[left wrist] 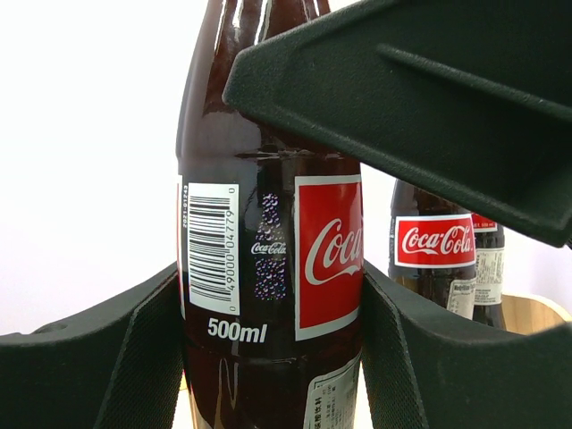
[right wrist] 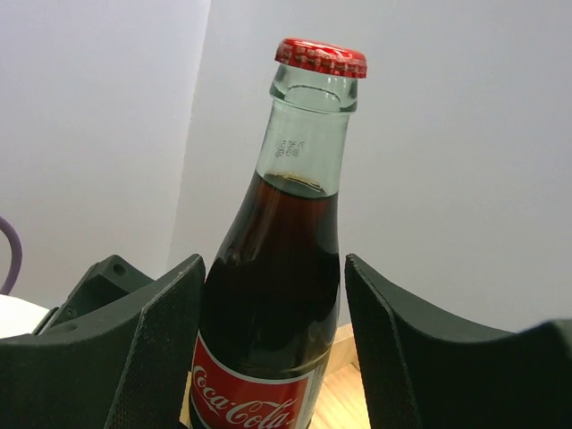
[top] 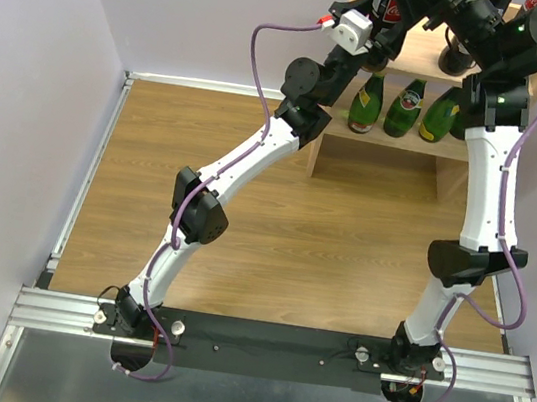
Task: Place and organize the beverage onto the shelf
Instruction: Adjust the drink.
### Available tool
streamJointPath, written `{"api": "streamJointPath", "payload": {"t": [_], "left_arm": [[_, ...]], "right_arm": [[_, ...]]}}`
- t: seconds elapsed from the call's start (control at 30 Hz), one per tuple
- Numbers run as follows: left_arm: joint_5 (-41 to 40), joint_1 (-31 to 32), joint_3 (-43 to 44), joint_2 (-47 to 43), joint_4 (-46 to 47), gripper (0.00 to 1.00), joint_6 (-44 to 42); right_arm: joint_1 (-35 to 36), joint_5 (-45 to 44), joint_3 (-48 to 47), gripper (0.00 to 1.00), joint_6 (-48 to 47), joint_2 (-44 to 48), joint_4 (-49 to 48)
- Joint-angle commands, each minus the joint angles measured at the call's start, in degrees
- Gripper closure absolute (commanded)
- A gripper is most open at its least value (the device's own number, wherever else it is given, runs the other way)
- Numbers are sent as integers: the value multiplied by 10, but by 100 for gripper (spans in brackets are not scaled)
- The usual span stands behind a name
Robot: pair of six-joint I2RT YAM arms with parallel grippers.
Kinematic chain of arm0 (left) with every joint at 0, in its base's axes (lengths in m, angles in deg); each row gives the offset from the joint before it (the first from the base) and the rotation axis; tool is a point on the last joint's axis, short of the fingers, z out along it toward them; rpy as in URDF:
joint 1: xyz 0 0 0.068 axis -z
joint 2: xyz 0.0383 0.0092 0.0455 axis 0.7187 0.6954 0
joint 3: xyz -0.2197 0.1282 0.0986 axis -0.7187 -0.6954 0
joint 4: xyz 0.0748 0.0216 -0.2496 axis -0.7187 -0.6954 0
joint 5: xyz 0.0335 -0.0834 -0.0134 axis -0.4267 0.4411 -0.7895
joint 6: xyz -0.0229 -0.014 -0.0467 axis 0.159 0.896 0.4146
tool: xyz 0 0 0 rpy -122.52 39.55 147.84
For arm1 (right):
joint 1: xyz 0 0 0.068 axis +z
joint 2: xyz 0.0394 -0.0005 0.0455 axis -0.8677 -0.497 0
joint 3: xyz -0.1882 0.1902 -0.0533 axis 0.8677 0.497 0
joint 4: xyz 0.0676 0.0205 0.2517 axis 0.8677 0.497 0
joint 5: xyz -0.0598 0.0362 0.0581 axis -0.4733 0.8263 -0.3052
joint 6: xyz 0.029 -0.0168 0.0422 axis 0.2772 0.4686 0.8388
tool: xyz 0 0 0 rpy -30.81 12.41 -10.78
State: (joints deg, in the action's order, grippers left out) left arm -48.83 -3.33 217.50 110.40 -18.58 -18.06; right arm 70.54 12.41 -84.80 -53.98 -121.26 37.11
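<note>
The wooden shelf point(top: 320, 154) stands at the far right. Three green bottles point(top: 404, 108) show on its lower tier; the right arm hides what is beside them. My left gripper point(top: 386, 35) is at the top tier, shut on a cola bottle point(left wrist: 268, 268) with both pads pressed against its sides. Two more cola bottles point(left wrist: 433, 259) stand just behind it. My right gripper point(right wrist: 273, 264) is open around a red-capped cola bottle point(right wrist: 286, 268); the left pad is at the glass and a small gap shows on the right. In the top view its fingers are out of frame.
The right arm's dark link point(left wrist: 420, 98) crosses close above the left gripper. A purple-grey wall point(top: 226, 13) runs behind the shelf and along the left. The wooden table point(top: 271, 252) stretches in front of the shelf.
</note>
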Motion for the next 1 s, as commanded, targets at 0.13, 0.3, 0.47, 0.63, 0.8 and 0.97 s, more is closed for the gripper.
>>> {"api": "streamJointPath", "payload": {"t": [0.13,0.3,0.47,0.63,0.8,0.97], "left_arm": [[18,10,23,3,55,44,-1],[18,10,23,5,56,61,2],[18,10,23,5,58,75,3],[18,10,24,4,58,80,3],[18,10,24,4,57,80,2],[18,10,23,4,58,77,3]], "right_arm": [[-34,-20,13,29,-46,-41,23],[-35,-16,13,26,-40,-45,22],[-35,-10,9,24,-35,-52,22],[-34,-9,7,22,-14,-60,21],[-34,-7,3,22,0,-70,20],[-35,-4,1,35,8,-72,13]]}}
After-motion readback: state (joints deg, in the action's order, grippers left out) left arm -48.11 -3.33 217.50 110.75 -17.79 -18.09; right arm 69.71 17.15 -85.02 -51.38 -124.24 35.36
